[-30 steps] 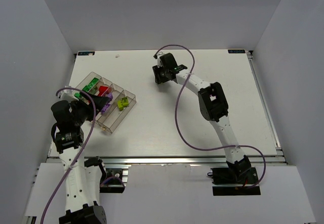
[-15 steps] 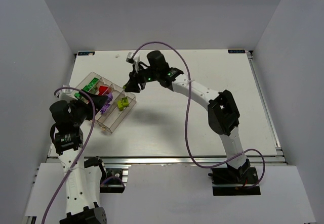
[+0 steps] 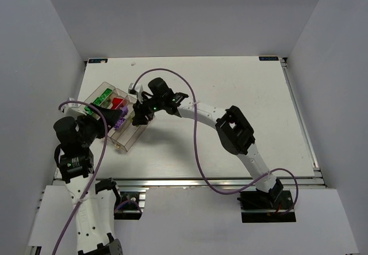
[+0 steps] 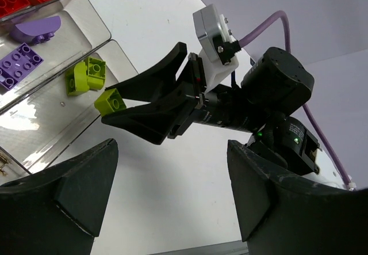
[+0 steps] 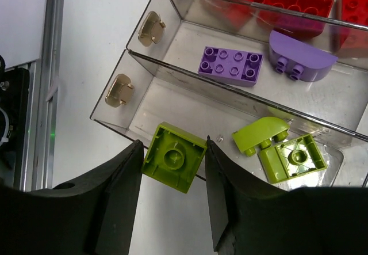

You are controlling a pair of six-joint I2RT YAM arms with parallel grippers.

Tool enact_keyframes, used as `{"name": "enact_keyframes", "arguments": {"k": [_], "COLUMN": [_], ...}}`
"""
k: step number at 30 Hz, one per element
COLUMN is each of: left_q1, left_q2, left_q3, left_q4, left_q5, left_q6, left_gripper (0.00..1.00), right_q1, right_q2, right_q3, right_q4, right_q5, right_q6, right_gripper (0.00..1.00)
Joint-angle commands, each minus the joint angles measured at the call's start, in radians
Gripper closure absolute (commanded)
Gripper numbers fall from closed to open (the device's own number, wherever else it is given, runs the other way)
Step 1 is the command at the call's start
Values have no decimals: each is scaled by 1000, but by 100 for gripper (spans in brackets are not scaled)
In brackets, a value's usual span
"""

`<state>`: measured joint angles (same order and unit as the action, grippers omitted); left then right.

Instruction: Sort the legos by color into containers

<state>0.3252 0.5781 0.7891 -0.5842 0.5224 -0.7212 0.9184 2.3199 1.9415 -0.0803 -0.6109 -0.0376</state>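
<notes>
Since the earlier frame, my right arm has swung from the upper middle of the top view down to the left. My right gripper (image 3: 138, 115) now hangs over the clear plastic divided tray (image 3: 122, 145) on the white table (image 3: 241, 88). My left gripper (image 3: 112, 118) sits at the tray's left side, close to the other.

Left wrist view: my left gripper (image 4: 169, 151) is spread wide at the bottom of the frame, holding nothing. At centre left, my right gripper (image 4: 113, 103) pinches a small yellow-green square plastic brick (image 4: 110, 101).

Right wrist view: the brick (image 5: 173, 157) sits clamped between my right fingers (image 5: 123, 174) at lower centre, straddling the tray's outer wall (image 5: 115, 117). Two yellow-green pieces (image 5: 261, 134) lie in that compartment, with purple bricks (image 5: 227, 66) and red bricks (image 5: 287, 2) in the compartments above.

Risk, in my judgement: released here, the brick could strike the wall and tumble onto the table. My two grippers might also collide.
</notes>
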Motion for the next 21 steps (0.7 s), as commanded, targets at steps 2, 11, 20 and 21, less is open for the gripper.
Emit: {"name": "enact_keyframes", "arguments": {"k": [2,11,20,21], "left_q1": [-2,0,-2,-2], "left_q2": [-30,-41,-57,-57], "left_q3": [22,61,87,84], "left_q4": [-45,-109,-132,-131], "left_q5": [-7,-16,-6,4], "left_q6": [6,16,14,12], "left_gripper": [14,14,13,12], "right_q1": [13,25,-16,-30], "right_q2": [6,53,-83,-152], "right_q3": [71,96,41,21], "right_q4": [39,51,-15,-19], "right_q5": [51,117,142,155], "right_q6": [-27,-61,-108,-108], "right_gripper": [72,35,10,11]}}
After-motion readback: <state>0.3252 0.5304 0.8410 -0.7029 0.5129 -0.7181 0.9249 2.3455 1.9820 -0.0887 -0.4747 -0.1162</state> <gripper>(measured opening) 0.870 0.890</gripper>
